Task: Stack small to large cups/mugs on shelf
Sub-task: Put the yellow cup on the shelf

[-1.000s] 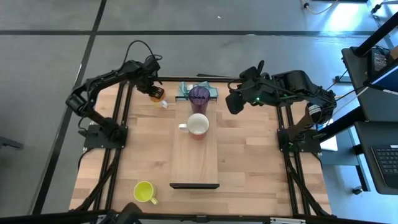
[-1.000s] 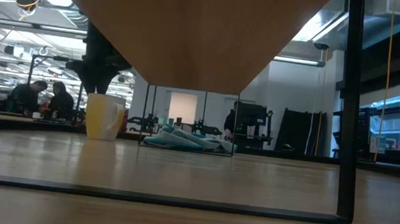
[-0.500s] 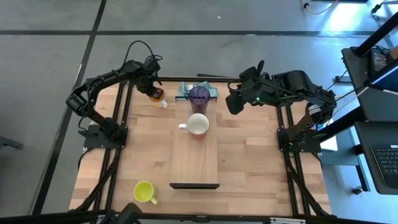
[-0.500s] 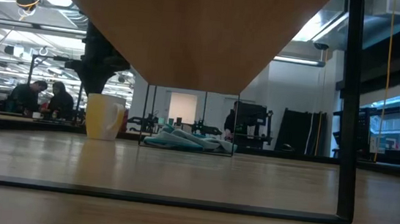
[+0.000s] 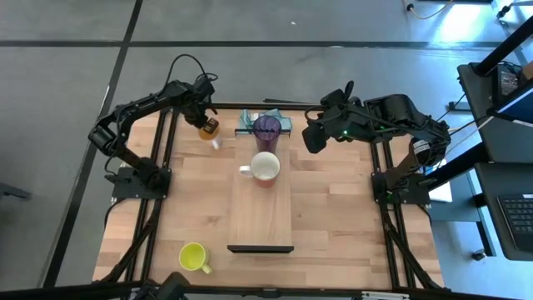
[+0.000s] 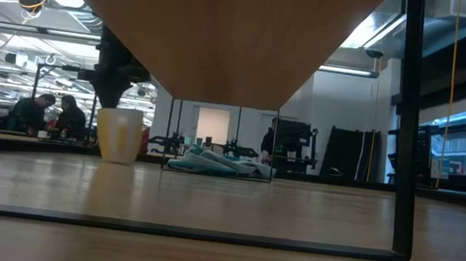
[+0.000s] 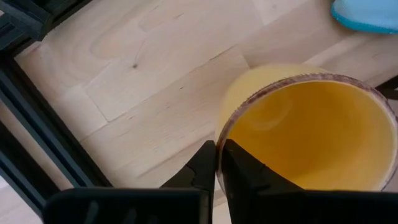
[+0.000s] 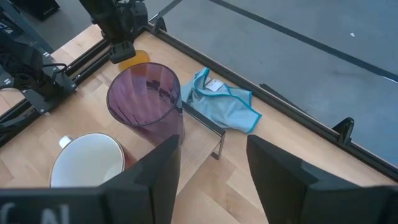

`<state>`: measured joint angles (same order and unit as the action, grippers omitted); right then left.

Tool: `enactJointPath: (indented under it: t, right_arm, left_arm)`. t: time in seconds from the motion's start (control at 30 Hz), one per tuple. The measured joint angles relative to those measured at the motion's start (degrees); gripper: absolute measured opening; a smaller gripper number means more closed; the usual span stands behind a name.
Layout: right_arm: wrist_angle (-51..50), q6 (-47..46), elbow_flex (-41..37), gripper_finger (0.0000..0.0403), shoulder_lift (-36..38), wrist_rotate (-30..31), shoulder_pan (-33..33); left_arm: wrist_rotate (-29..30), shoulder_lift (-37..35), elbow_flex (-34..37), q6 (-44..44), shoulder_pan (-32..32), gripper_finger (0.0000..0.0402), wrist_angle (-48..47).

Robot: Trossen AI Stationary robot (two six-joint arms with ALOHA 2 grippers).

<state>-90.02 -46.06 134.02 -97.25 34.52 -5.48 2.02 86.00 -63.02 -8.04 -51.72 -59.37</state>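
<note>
Where the table's far left corner lies, the left gripper [image 5: 204, 123] pinches the rim of the orange mug [image 5: 208, 127], one finger inside the wall and one outside, as the left wrist view shows [image 7: 216, 163]. The mug [image 7: 311, 130] is upright with its mouth open upward, over bare tabletop [image 5: 333, 217] just left of the teal cloth [image 5: 248, 122]. In the low view the same mug [image 6: 118, 135] appears at the left, with the dark arm above it; whether its base touches the table cannot be told.

At the near left corner of the table the yellow-green mug [image 5: 193, 257] stands alone, well apart from both arms.

Down the middle of the table runs the shelf [image 5: 260, 212], a pale plank with a dark strip at its near end. The white-inside red-outside mug [image 5: 264, 167] stands on its far part, handle to the left. Just beyond it, at the far end, stands the purple tumbler [image 5: 266, 128], upright, beside the teal cloth [image 8: 227, 106].

To the right of the tumbler the right gripper [image 5: 313, 137] hovers over the far right of the table, fingers [image 8: 155, 177] spread apart and holding nothing. Its wrist view shows the tumbler [image 8: 146, 99] and the red mug [image 8: 87, 168] ahead of it.
</note>
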Motion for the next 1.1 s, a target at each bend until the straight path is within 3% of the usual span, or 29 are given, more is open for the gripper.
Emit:
enactJointPath:
  t: [0.53, 0.9, 1.1]
  right_arm:
    - [0.0, -0.33, 0.0, 0.0186, -0.02, -0.01, 0.0]
    - [0.01, -0.36, 0.0, 0.0186, -0.02, -0.11, 0.0]
    - [0.0, -0.31, 0.0, 0.0186, -0.02, -0.17, 0.0]
  left_arm:
    - [3.91, -2.84, 0.13, 7.38, 3.63, 0.0002, -5.31]
    - [1.11, -3.8, 0.13, 11.01, 7.96, 0.0001, -9.68]
    - [-1.18, -4.23, 0.13, 13.33, 13.78, 0.0001, -12.17]
